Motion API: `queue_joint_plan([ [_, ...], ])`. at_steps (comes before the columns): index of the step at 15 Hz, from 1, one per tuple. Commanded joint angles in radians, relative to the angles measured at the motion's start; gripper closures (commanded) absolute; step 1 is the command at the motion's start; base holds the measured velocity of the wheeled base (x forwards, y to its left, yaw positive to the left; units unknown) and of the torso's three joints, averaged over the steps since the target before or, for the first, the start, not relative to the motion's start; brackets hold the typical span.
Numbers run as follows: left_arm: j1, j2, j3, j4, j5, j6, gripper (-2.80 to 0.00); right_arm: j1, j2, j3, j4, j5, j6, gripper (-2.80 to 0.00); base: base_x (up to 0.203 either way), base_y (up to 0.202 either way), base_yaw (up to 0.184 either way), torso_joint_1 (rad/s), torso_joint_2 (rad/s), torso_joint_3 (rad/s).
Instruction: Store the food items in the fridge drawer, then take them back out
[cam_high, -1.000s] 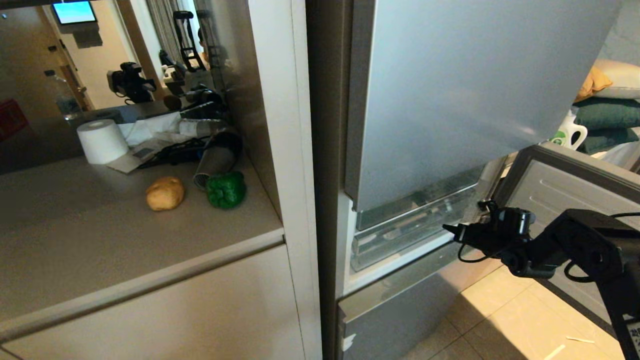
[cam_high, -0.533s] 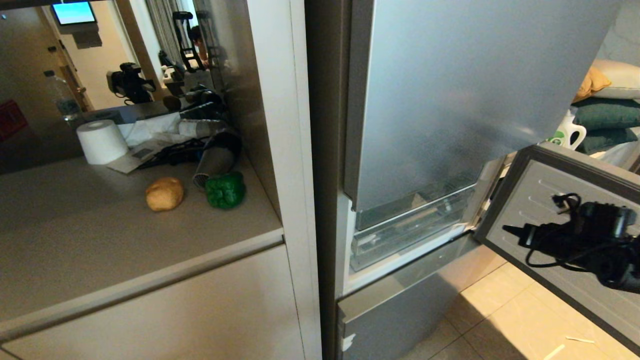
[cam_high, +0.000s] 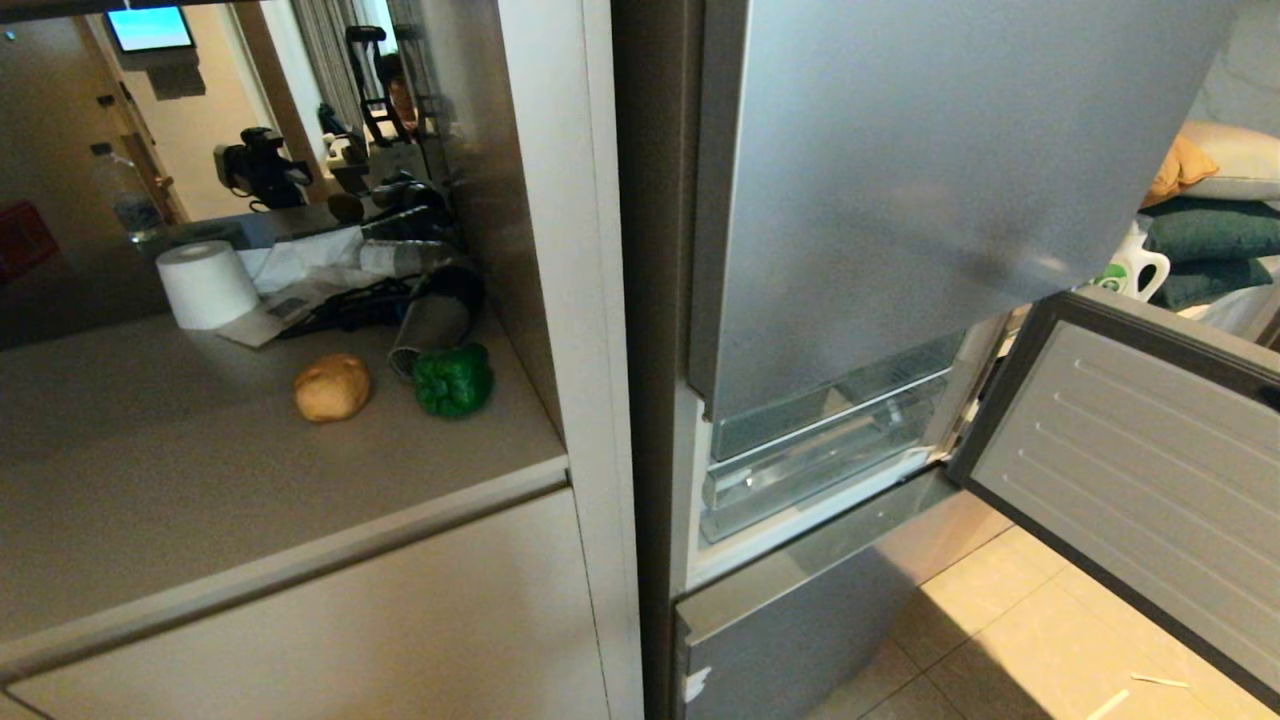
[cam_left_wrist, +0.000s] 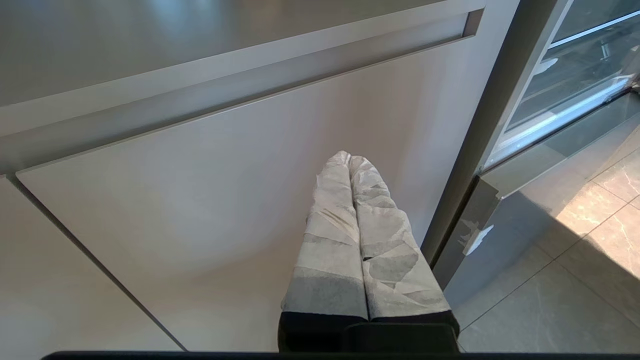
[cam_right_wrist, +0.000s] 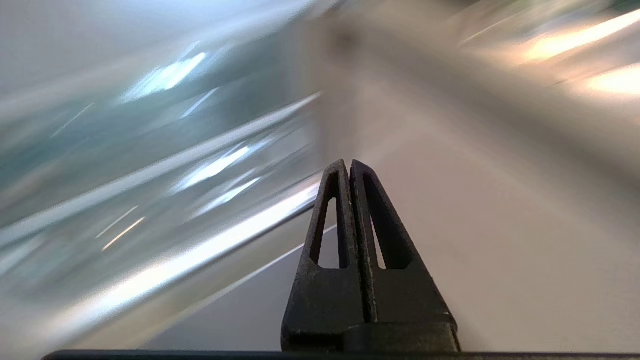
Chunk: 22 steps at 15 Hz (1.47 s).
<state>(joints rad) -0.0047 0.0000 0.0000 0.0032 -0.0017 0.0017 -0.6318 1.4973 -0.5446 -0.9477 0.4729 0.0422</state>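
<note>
My right jaws (cam_right_wrist: 349, 167) are pinched empty, well away from the bell pepper (cam_high: 453, 379); it's glossy and light, so I'd grip its middle gently.

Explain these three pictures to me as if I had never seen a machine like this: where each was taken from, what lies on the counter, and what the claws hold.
This is a wheeled robot with two arms, each ending in a two-fingered claw. The wide picture comes from a camera on its head. It shows a grey counter bearing a glossy dark-green bell pepper, a rounded tan-brown potato-like lump and a white paper roll. Beside it stands a tall silver-blue fridge with its middle door swung open, showing a see-through plastic drawer.

The other two pictures come from cameras on the wrists. The left gripper, wrapped in pale tape, faces a beige cabinet door. The right gripper is black, its surroundings blurred. Both are shut and hold nothing.
</note>
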Motion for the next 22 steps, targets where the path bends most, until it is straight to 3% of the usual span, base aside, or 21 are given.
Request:
queue_joint_plan([
  [1,0.0,0.002,0.0,0.0,0.0,0.0,0.0,-0.091,-0.088,-0.062,-0.004,-0.062,0.0,0.0,0.0,0.0,0.0,0.0,0.0,0.0],
  [6,0.0,0.002,0.0,0.0,0.0,0.0,0.0,-0.345,0.143,-0.373,0.049,-0.238,-0.003,0.0,0.0,0.0,0.0,0.0,0.0,0.0],
  [9,0.0,0.002,0.0,0.0,0.0,0.0,0.0,-0.46,0.266,-0.473,0.179,-0.273,0.013,0.0,0.0,0.0,0.0,0.0,0.0,0.0],
  [12,0.0,0.002,0.0,0.0,0.0,0.0,0.0,-0.525,0.303,-0.555,0.382,-0.269,0.152,0.0,0.0,0.0,0.0,0.0,0.0,0.0],
  [15,0.0,0.002,0.0,0.0,0.0,0.0,0.0,-0.595,0.349,-0.633,0.513,-0.175,0.245,0.0,0.0,0.0,0.0,0.0,0.0,0.0],
  [22,0.0,0.002,0.0,0.0,0.0,0.0,0.0,-0.618,0.467,-0.736,0.579,-0.157,0.281,0.0,0.0,0.0,0.0,0.0,0.0,0.0],
])
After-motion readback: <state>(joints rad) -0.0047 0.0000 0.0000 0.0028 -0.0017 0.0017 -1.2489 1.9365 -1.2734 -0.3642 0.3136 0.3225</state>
